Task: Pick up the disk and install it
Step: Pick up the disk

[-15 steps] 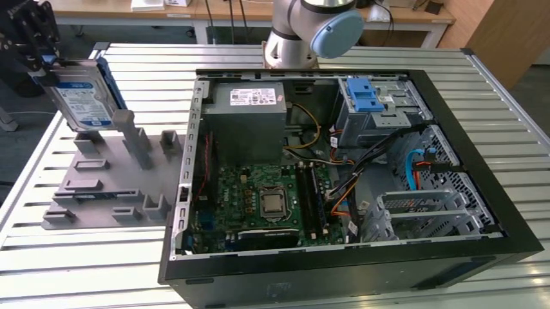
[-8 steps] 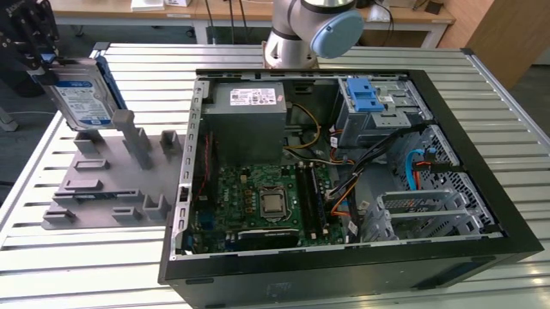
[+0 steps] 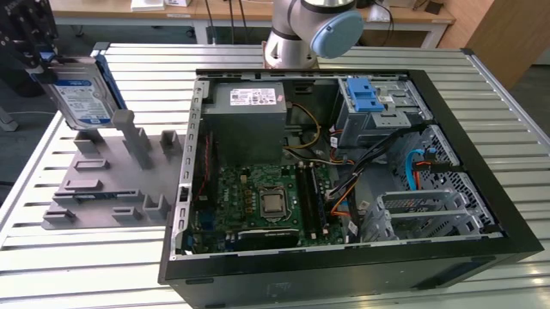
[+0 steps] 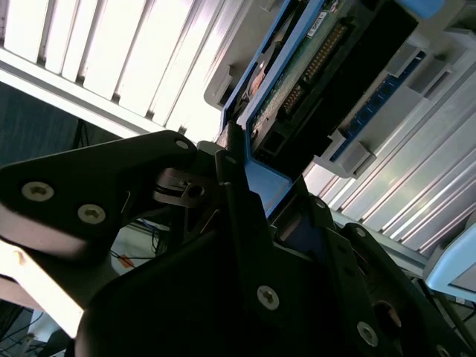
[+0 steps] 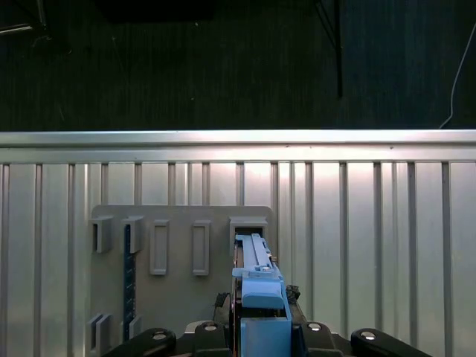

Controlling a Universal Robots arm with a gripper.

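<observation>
The disk (image 3: 86, 96), a silver hard drive with a white-and-blue label and a blue frame, is upright at the exterior view's far left, over the grey holder plate (image 3: 103, 187). My gripper (image 3: 50, 64) is shut on its upper edge. In the first wrist view the disk (image 5: 256, 286) appears edge-on between the black fingers (image 5: 152, 341), above a slot of the holder plate (image 5: 178, 253). Its green circuit-board side (image 4: 312, 74) shows in the second wrist view, with the gripper (image 4: 260, 193) clamped on the blue frame.
An open black computer case (image 3: 481, 257) lies on the slatted metal table (image 3: 86, 270), at the exterior view's right of the holder plate. Inside it are a grey power supply (image 3: 249, 109), a silver cage with a blue latch (image 3: 378, 103), a motherboard (image 3: 266, 199) and cables. The arm's base (image 3: 301, 32) stands behind the case.
</observation>
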